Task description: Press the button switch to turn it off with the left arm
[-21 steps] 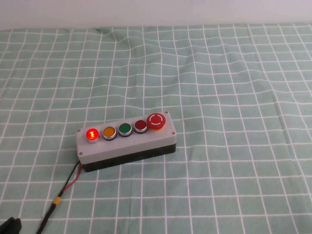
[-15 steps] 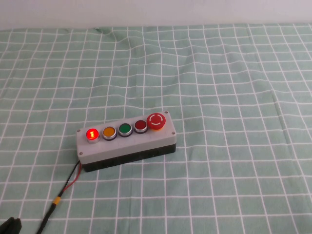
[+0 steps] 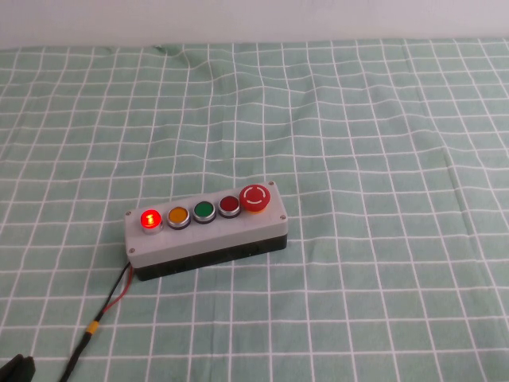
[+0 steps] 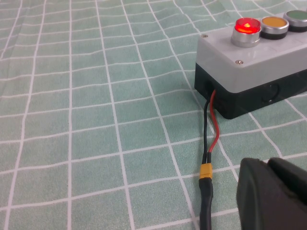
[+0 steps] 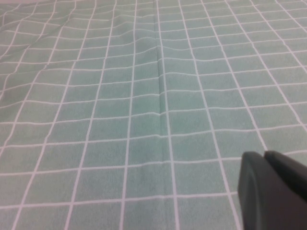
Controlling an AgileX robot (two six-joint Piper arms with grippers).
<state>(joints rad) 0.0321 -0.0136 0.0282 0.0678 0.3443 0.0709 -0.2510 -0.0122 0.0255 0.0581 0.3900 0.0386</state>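
The button switch (image 3: 149,219) is lit bright red with a "1" on it, at the left end of the row of five on the grey box (image 3: 207,237). It also shows in the left wrist view (image 4: 247,26), on the box (image 4: 259,64). My left gripper (image 3: 16,370) is only a black tip at the near left corner of the table, well short of the box. In its wrist view the left gripper (image 4: 267,164) has its fingers together and holds nothing. My right gripper (image 5: 264,155) is shut and empty over bare cloth, out of the high view.
Orange (image 3: 177,216), green (image 3: 203,211) and dark red (image 3: 229,205) buttons and a large red mushroom button (image 3: 254,197) fill the row. A black and red cable (image 4: 209,139) with a yellow connector (image 4: 206,171) runs from the box's left end toward my left gripper. A green checked cloth (image 3: 382,143) covers the table.
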